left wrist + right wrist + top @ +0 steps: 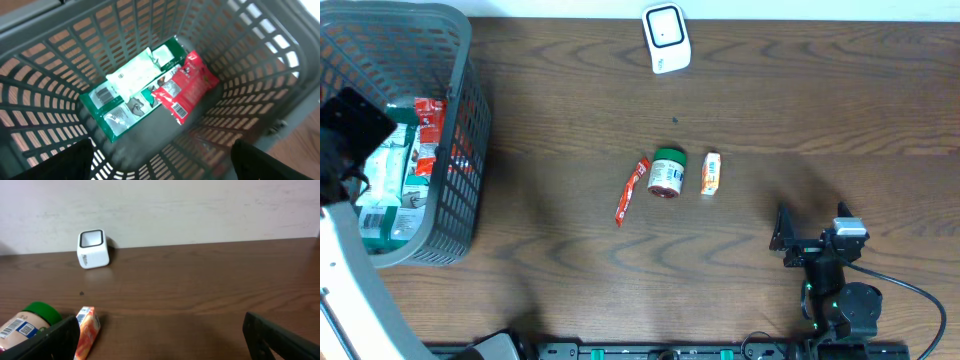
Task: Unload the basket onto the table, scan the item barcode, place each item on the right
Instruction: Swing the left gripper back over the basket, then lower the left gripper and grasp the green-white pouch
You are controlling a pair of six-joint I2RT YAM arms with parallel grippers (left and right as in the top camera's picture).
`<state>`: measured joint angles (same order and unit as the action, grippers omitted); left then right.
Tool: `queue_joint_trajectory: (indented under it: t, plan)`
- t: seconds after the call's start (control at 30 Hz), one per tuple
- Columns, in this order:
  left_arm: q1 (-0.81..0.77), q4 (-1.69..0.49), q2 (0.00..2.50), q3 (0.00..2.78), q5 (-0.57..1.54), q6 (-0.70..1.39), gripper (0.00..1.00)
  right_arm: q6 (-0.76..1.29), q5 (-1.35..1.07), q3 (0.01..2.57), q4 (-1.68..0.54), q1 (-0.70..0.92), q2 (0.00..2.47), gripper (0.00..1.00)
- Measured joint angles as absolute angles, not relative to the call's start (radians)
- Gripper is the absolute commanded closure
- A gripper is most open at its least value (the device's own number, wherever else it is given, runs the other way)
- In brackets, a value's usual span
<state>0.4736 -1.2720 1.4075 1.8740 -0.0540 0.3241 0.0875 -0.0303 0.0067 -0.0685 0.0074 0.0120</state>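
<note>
With both claws spread and empty, the left gripper (161, 150) hung over the basket (470, 120) holding three packets (130, 95), the right gripper (159, 325) rested aside, and the jar (667, 172), carton (710, 173) and sachet (631, 191) lay near the scanner (666, 37), apparently unscanned.

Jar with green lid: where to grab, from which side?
Grip the jar by its labelled body, from above. It seems to lie on its side, green lid toward the far edge, so a pinch across the round sides fits. Gaps to the red packet and orange box look narrow.
</note>
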Motion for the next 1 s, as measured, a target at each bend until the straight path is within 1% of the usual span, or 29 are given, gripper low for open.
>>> queue_joint_trajectory:
  t: [0.13, 0.37, 0.67, 1.0]
  plan:
    - [0.545, -1.264, 1.443, 1.874, -0.007, 0.317, 0.12, 0.088, -0.030, 0.007, -0.068, 0.007, 0.012, 0.01]
    - [0.622, -1.209, 1.477, 1.874, 0.042, 0.317, 0.12, 0.088, -0.030, 0.007, -0.068, 0.007, 0.012, 0.01]
    - [0.641, -1.173, 1.516, 1.874, 0.049, 0.317, 0.12, 0.088, -0.030, 0.007, -0.068, 0.007, 0.012, 0.01]
    - [0.641, -1.156, 1.615, 1.874, 0.008, 0.316, 0.12, 0.088, -0.030, 0.007, -0.068, 0.007, 0.012, 0.01]
